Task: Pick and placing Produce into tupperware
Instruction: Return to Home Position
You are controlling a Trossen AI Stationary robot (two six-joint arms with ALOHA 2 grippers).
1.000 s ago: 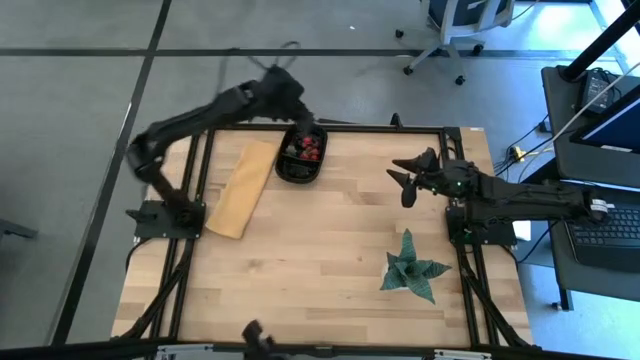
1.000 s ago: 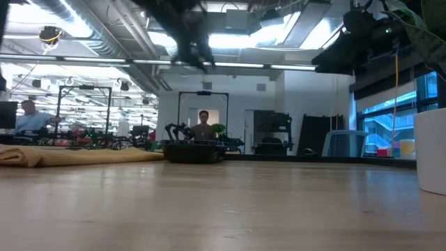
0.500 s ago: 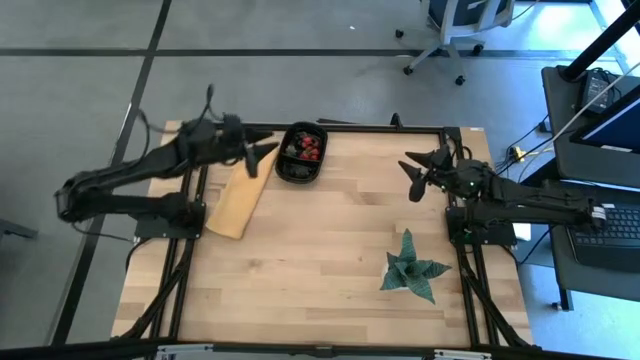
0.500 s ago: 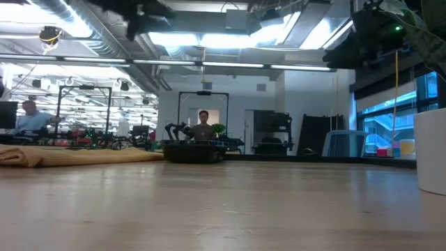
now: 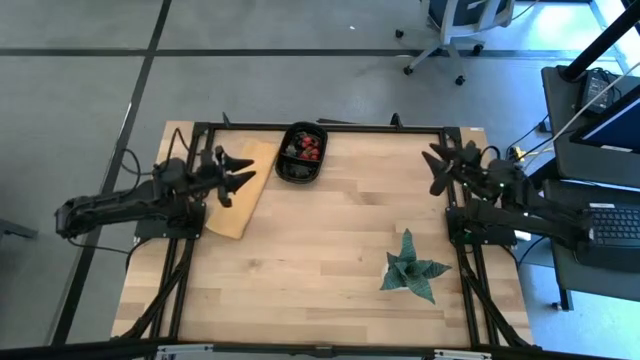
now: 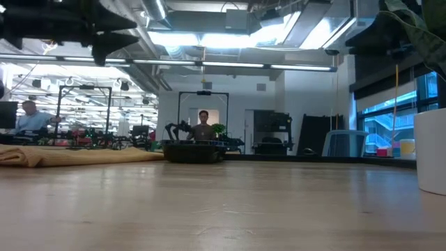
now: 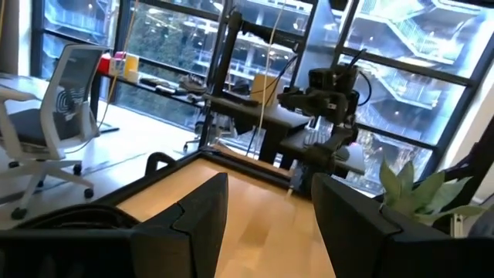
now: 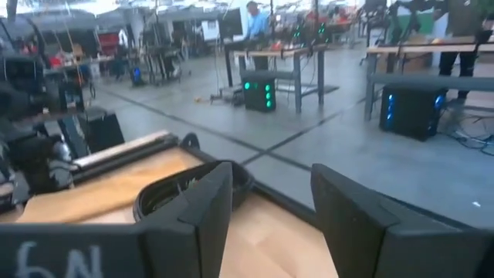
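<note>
Looks like the homing step: left end effector [image 5: 236,172] and right end effector [image 5: 441,165] hang partly open and empty, the tub [image 5: 297,179] of fruit [image 5: 305,149] between them, so next they just tuck in.

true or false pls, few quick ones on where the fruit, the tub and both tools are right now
1. The black tub holds red and dark fruit. True.
2. The left tool grips a strawberry. False: it is open and empty, above the tan cloth.
3. The green plant stands on the table on the right arm's side. True.
4. The right tool is inside the tub. False: it is open, near the table's right edge, well apart from the tub.
</note>
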